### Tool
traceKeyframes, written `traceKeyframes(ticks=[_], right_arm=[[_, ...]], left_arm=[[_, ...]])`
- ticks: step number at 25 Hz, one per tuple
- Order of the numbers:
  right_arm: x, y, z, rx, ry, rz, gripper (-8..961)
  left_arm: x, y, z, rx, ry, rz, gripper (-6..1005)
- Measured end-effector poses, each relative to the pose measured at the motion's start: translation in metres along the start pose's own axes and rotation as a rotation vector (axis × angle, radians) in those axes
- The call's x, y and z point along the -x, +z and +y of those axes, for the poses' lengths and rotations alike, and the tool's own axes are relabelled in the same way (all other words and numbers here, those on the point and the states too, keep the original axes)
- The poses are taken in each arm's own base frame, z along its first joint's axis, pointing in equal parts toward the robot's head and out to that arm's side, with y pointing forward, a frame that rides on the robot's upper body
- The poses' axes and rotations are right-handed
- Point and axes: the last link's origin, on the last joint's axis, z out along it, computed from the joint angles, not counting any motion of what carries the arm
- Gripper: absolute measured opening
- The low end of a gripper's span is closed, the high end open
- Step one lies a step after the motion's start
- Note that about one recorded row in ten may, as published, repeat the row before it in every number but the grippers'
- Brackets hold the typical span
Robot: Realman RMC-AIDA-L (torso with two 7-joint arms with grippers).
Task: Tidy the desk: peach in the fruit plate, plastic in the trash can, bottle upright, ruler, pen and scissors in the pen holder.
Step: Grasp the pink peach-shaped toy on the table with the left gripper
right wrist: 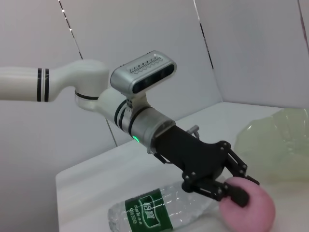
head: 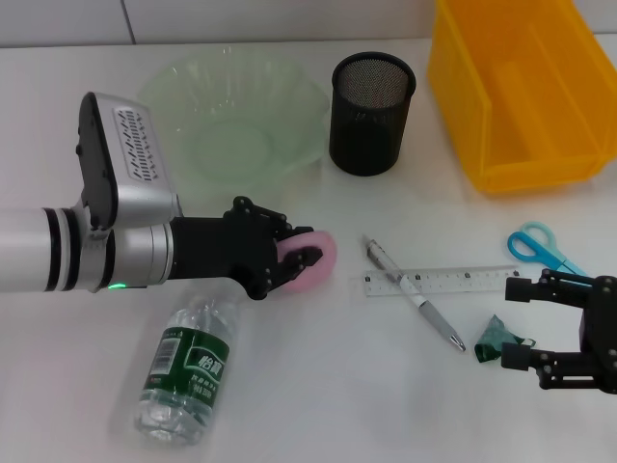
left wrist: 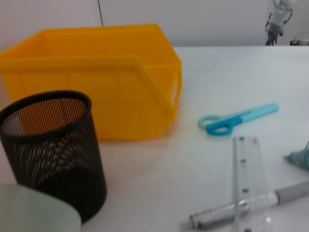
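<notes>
While our left gripper [head: 307,258] is clamped around the pink peach [head: 316,262] near the middle of the white desk [head: 318,386], our right gripper [head: 518,323] sits at the right edge with its fingers spread apart and nothing between them. In the right wrist view we see the left gripper's [right wrist: 241,186] black fingers [right wrist: 236,195] pressed over the top of the peach [right wrist: 248,208], which looks to be at or just above the desk surface; we cannot tell which. The water bottle [head: 189,368] lies on its side just below the left arm, its green label facing up. The pale green fruit plate [head: 236,121] stands behind the peach, and the black mesh pen holder [head: 371,113] is upright just beside it. The yellow bin [head: 525,92] sits at the far right corner. A clear ruler [head: 439,283] lies flat to the right of the peach, and a pen [head: 415,304] lies across it at a slant. The blue scissors [head: 545,248] lie beyond the right gripper, and a crumpled green piece of plastic [head: 496,338] rests just beside its fingers.
</notes>
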Motion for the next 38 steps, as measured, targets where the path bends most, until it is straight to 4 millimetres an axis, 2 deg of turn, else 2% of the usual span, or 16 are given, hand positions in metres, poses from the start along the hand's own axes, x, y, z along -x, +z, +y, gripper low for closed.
traceKeyframes(ticks=[2, 6, 7, 11, 12, 16, 21, 26, 30, 38], right_arm=[[0.000, 0.000, 0.000, -0.001, 0.001, 0.000, 832], [0.000, 0.000, 0.000, 0.000, 0.002, 0.000, 832], [0.000, 0.000, 0.000, 0.000, 0.002, 0.000, 832], [0.000, 0.002, 0.000, 0.007, 0.005, -0.003, 832], [0.000, 0.003, 0.000, 0.008, 0.006, -0.003, 832], [-0.001, 0.003, 0.000, 0.009, 0.007, -0.001, 833], [-0.003, 0.001, 0.002, 0.005, 0.019, 0.000, 833], [-0.004, 0.001, 0.002, 0.005, 0.028, 0.007, 833], [-0.004, 0.001, 0.002, 0.007, 0.027, 0.008, 833], [-0.005, 0.001, 0.002, 0.003, 0.032, 0.009, 833]], left_arm=[[-0.011, -0.006, 0.004, 0.048, -0.004, 0.046, 212], [-0.023, -0.017, 0.003, 0.076, -0.004, 0.119, 133], [-0.033, -0.027, -0.005, 0.047, -0.015, 0.194, 113], [-0.041, -0.038, -0.020, -0.031, -0.034, 0.270, 35], [-0.044, -0.046, -0.034, -0.092, -0.043, 0.308, 15], [-0.045, -0.046, -0.036, -0.085, -0.040, 0.309, 5], [-0.027, -0.036, 0.001, 0.152, 0.013, 0.163, 1], [-0.019, -0.023, 0.013, 0.180, -0.009, 0.112, 10], [-0.014, -0.012, 0.017, 0.175, -0.001, 0.068, 219], [-0.010, 0.002, 0.020, 0.163, 0.004, 0.013, 451]])
